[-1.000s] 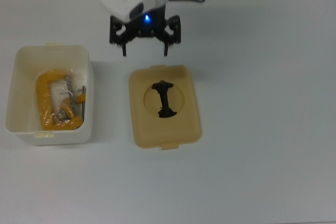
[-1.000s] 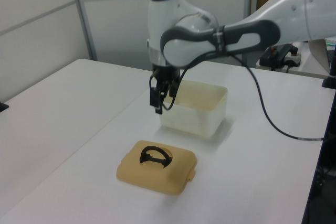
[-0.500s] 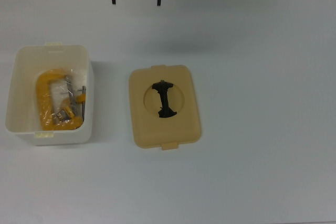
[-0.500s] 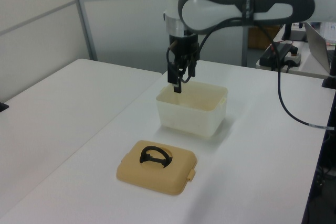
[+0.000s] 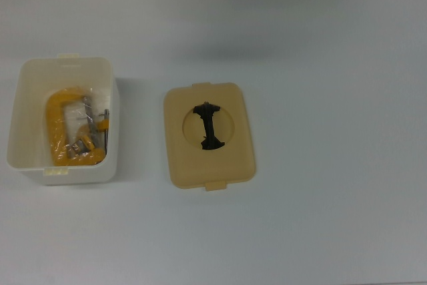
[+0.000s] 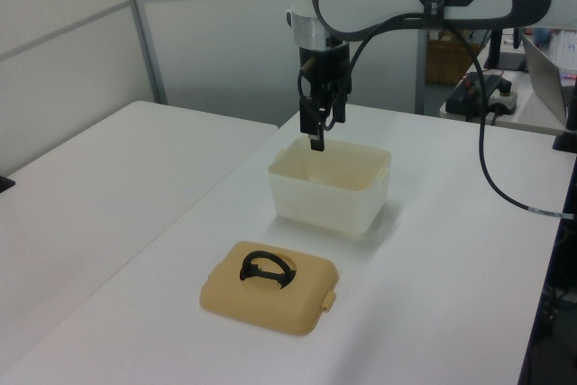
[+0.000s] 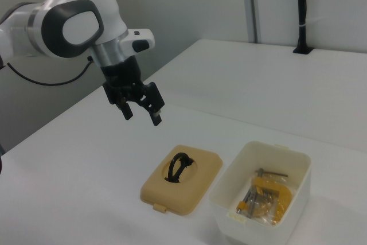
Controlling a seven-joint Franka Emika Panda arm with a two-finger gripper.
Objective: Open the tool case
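You see the tool case [image 5: 63, 121] standing open at the left of the top view, its white box holding a yellow clamp [image 5: 67, 131] and some small metal parts. Its tan lid [image 5: 209, 135] lies flat on the table [image 5: 333, 98] in the middle of the top view, apart from the box, with the black handle [image 5: 209, 127] in its round recess. Your gripper [image 7: 140, 109] hangs in the air at the upper left of the right view, fingers spread wide and holding nothing, well above the lid.
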